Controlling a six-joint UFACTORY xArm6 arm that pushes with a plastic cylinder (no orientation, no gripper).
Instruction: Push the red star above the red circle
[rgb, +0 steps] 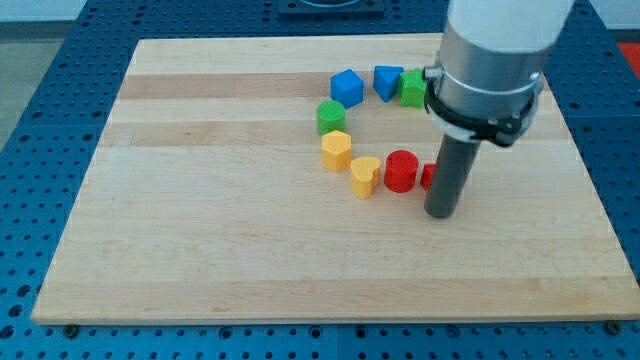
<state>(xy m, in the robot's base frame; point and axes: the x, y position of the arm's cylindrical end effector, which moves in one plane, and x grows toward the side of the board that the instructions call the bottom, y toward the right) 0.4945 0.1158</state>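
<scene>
While the pale wooden desk (200, 200) carries a loose ring of small blocks, the task looks barely begun. The arm's tool, a plain dark rod with no jaws to part or close, rests its tip (441, 214) at four o'clock of the red circle (401, 171). The red star (428, 177), mostly hidden behind the rod, sits at the circle's three o'clock, not yet at twelve.
</scene>
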